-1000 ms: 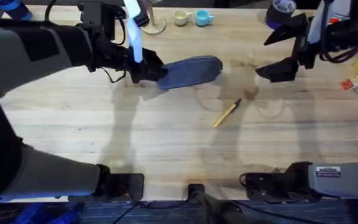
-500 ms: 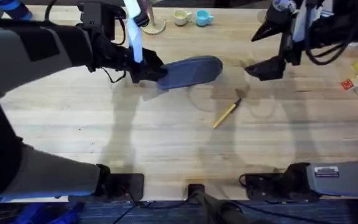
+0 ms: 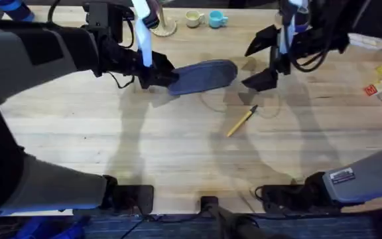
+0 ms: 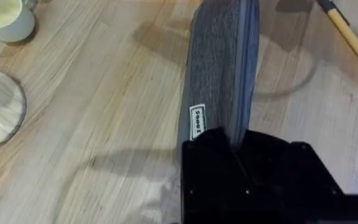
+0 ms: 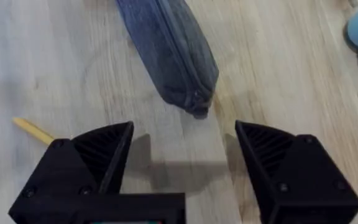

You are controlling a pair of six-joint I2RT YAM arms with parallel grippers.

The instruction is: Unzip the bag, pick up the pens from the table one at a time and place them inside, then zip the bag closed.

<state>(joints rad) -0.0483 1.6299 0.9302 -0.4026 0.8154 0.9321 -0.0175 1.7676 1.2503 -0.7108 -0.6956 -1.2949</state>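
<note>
The bag [image 3: 203, 77] is held above the bench [image 3: 178, 153] toward its far side, with the pen [image 3: 242, 121] nearer and to its right, apart from it.

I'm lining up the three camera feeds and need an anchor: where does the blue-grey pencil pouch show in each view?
Overhead: the pouch lies at upper middle, its left end in the left gripper.
Left wrist: the pouch runs up from that gripper's fingers to the top edge.
Right wrist: the pouch slants down from the top edge, its rounded end above the open right gripper.
Shared landmark: the yellow pen, beside the pouch in all three.
</note>
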